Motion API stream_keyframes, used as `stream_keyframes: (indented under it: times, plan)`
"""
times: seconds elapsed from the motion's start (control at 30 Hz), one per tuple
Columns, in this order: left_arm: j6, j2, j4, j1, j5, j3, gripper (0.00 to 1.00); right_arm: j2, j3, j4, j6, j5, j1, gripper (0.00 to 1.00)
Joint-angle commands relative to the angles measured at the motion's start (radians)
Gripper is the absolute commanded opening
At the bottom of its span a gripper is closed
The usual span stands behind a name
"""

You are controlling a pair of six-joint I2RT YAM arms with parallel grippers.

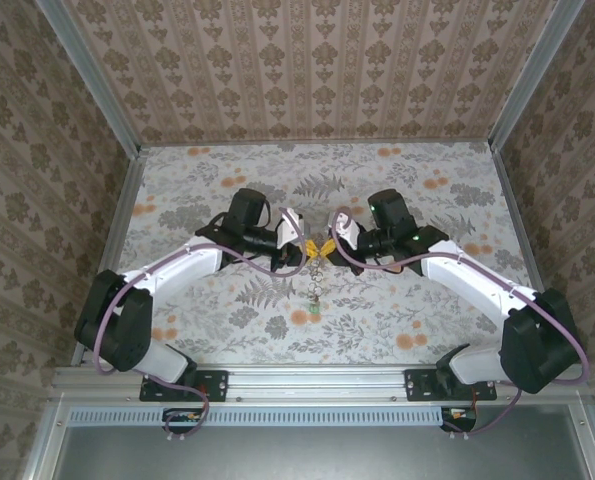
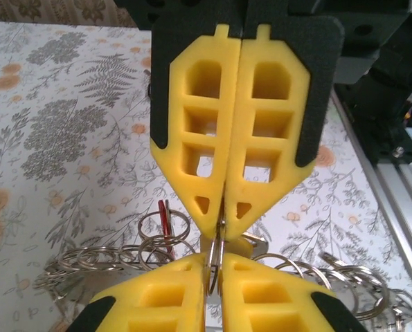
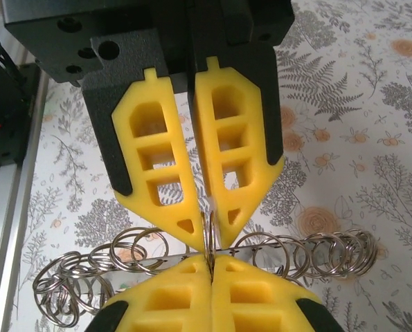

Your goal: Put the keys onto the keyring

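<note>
1. Pale wire is what I am working with. The keyring (image 3: 209, 234) stands edge-on between two sets of yellow tips, above the middle of the flowered table (image 1: 227, 180).
2. The right gripper (image 3: 210, 266) is closed fully on the wire. The left gripper (image 3: 207, 223) faces it tip to tip, its jaws narrow. The wire sits in the thin slit between its fingers, and I read that as a light pinch.
3. A chain of small split rings (image 2: 109, 259) trails under the grippers, on or just above the table; I cannot tell which. The red key (image 2: 164, 218) sits among those rings. From above, a green key (image 1: 317, 310) shows at the chain's near end.
4. I expect the keyring to be light, stiff and a little springy. It should also be slick, since round wire can roll or pivot between hard pads. The best hold is flat across the wire, one gripper on each side of the gap where a key must enter, so the coil can be levered open.
5. The keys are tiny, so I would take each one by its plastic head. That part is thicker and less slippery than the blade.
6. The dangling chain adds weight on one side. I judge that it could twist the keyring out of a loose pinch.
</note>
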Motion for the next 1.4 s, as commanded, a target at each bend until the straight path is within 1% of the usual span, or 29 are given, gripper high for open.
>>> stream_keyframes:
  times: [0.0,0.07,0.1,0.13,0.17,0.27,0.33,0.37,0.47,0.57,0.7,0.8,0.97,1.0,1.03,1.07,1.2,1.23,1.27,1.3,1.37]
  plan:
    - [0.095,-0.011,-0.113,-0.026,-0.079,0.055,0.11,0.006,0.064,-0.079,-0.044,0.059,0.03,0.0]
    - [0.115,0.0,-0.147,-0.037,-0.096,0.072,0.09,0.007,0.075,-0.093,-0.051,0.073,0.042,0.0]
    - [0.115,0.005,-0.15,-0.039,-0.094,0.076,0.07,0.006,0.078,-0.095,-0.051,0.074,0.045,0.0]
    - [0.114,0.009,-0.148,-0.039,-0.092,0.077,0.01,0.005,0.082,-0.096,-0.052,0.074,0.05,0.0]
    - [0.111,0.012,-0.145,-0.041,-0.095,0.075,0.0,0.003,0.082,-0.095,-0.05,0.073,0.052,0.0]
    - [0.099,0.009,-0.127,-0.038,-0.08,0.068,0.0,-0.011,0.067,-0.079,-0.049,0.077,0.052,0.02]
    - [0.062,-0.003,-0.067,-0.029,-0.04,0.042,0.0,-0.015,0.049,-0.063,-0.048,0.08,0.053,0.06]
    - [0.036,-0.013,-0.022,-0.024,-0.013,0.027,0.0,-0.016,0.034,-0.05,-0.046,0.072,0.051,0.09]
    - [-0.022,-0.029,0.077,-0.004,0.069,-0.006,0.0,-0.019,-0.009,0.003,-0.027,0.04,0.038,0.13]
    - [-0.055,-0.039,0.123,0.005,0.131,-0.021,0.0,-0.015,-0.042,0.05,-0.011,0.026,0.023,0.14]
    - [-0.086,-0.044,0.161,0.015,0.186,-0.032,0.0,-0.006,-0.053,0.058,-0.015,0.019,0.016,0.15]
    - [-0.097,-0.044,0.172,0.018,0.208,-0.033,0.0,-0.005,-0.064,0.081,-0.008,-0.001,0.006,0.14]
    - [-0.163,-0.042,0.268,0.026,0.239,-0.061,0.0,-0.006,-0.093,0.145,0.027,-0.034,-0.016,0.14]
    - [-0.17,-0.041,0.275,0.027,0.239,-0.061,0.0,-0.007,-0.097,0.157,0.035,-0.039,-0.022,0.12]
    - [-0.169,-0.041,0.271,0.027,0.238,-0.061,0.0,-0.009,-0.099,0.162,0.038,-0.042,-0.024,0.08]
    - [-0.163,-0.041,0.26,0.026,0.234,-0.061,0.0,-0.012,-0.098,0.165,0.04,-0.046,-0.026,0.06]
    - [-0.115,-0.038,0.181,0.028,0.203,-0.048,0.0,-0.028,-0.086,0.155,0.042,-0.052,-0.026,0.02]
    - [-0.096,-0.037,0.152,0.027,0.193,-0.04,0.01,-0.03,-0.08,0.149,0.04,-0.052,-0.026,0.01]
    - [-0.078,-0.036,0.123,0.027,0.172,-0.035,0.06,-0.032,-0.071,0.134,0.037,-0.049,-0.026,0.01]
    - [-0.059,-0.036,0.093,0.026,0.15,-0.03,0.08,-0.034,-0.057,0.115,0.029,-0.046,-0.025,0.01]
    - [-0.004,-0.032,0.011,0.021,0.109,-0.008,0.11,-0.032,-0.034,0.065,0.009,-0.03,-0.02,0.01]
